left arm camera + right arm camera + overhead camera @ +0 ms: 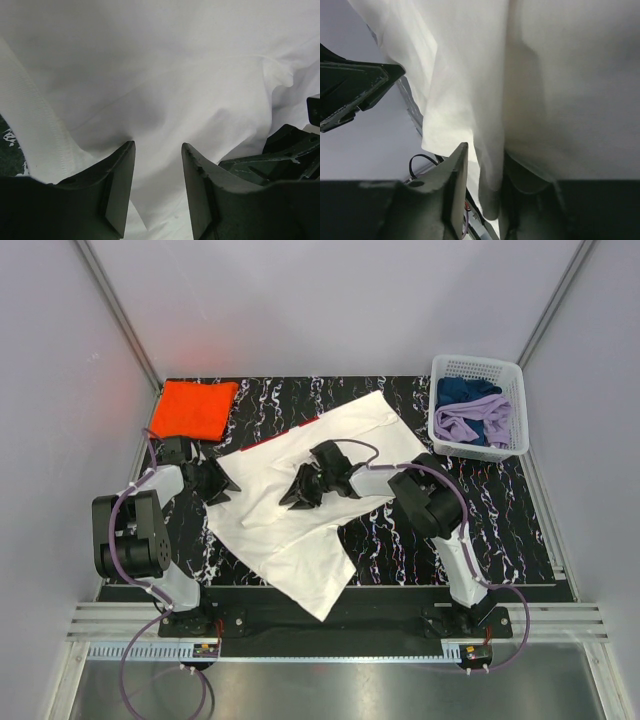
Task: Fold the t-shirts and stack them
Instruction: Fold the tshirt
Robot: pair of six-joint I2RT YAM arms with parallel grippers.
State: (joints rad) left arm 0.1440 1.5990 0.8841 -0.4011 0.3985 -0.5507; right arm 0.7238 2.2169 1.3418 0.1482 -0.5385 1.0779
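Note:
The white t-shirt lies spread and rumpled across the black marbled table, with a thin red strip along its far edge. The orange t-shirt lies folded at the far left corner. My left gripper sits low at the white shirt's left edge. In the left wrist view its jaws stand apart over the cloth, pinching nothing. My right gripper is on the shirt's middle. In the right wrist view a hanging fold sits between its jaws, a gap beside the left finger; cloth covers the right finger.
A white basket with blue and purple clothes stands at the far right corner. The shirt's near corner hangs over the table's front edge by the arm bases. Grey walls close in both sides.

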